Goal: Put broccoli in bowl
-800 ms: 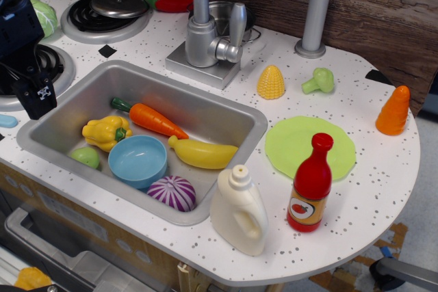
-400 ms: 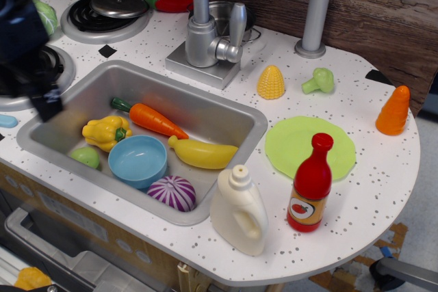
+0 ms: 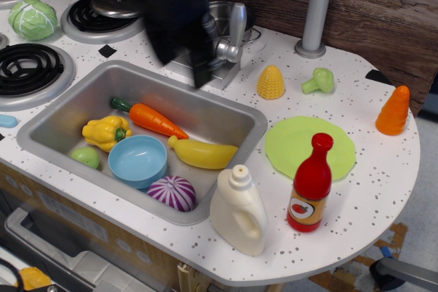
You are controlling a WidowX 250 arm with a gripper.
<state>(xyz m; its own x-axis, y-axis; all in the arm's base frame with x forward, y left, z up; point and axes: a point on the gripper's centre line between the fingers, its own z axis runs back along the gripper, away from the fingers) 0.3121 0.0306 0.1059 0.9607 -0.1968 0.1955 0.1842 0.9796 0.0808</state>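
Note:
The light-green broccoli (image 3: 319, 81) lies on the white counter at the back, right of the yellow corn (image 3: 271, 82). The light-blue bowl (image 3: 137, 161) sits in the steel sink (image 3: 226, 111), empty, next to the purple onion (image 3: 172, 192). My gripper (image 3: 200, 73) is a dark, motion-blurred shape over the faucet at the sink's back rim, well left of the broccoli. The blur hides how its jaws stand. Nothing shows in it.
In the sink lie a carrot (image 3: 150, 119), banana (image 3: 200, 152), yellow pepper (image 3: 105, 132) and a small green fruit (image 3: 86, 157). A green plate (image 3: 287, 145), ketchup bottle (image 3: 311, 184), white jug (image 3: 239, 211) and orange cone (image 3: 393, 111) stand on the counter. A cabbage (image 3: 33, 19) sits on the stove.
My gripper has swept fast from the left edge over the stove to the faucet area at the sink's back. The cabbage it covered now shows. No object has moved.

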